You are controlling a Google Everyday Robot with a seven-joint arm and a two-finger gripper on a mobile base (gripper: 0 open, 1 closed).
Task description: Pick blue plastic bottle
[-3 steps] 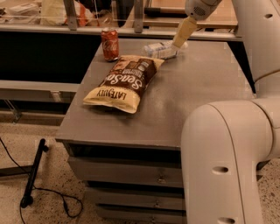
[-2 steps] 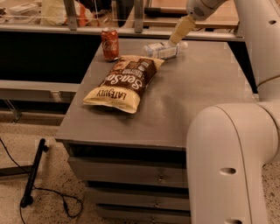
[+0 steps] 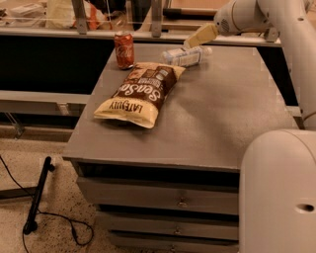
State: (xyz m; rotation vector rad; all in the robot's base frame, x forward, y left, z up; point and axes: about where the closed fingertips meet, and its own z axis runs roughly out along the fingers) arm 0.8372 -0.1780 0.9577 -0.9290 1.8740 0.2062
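The blue plastic bottle (image 3: 185, 55), clear and ribbed with a pale label and a white cap, lies on its side at the far edge of the grey table (image 3: 222, 118). Its cap points right. My gripper (image 3: 193, 40), cream-coloured, hangs just above the bottle's right half and slants down to the left from the white arm (image 3: 247, 15). It looks slightly apart from the bottle and is not holding it.
A red soda can (image 3: 124, 49) stands at the far left of the table. A brown and yellow chip bag (image 3: 140, 94) lies just in front of the bottle. My white base (image 3: 279, 192) fills the lower right. Drawers sit below the tabletop. A cable lies on the floor at left.
My gripper has turned and now slants flatter above the bottle. The bottle, can and bag have not moved.
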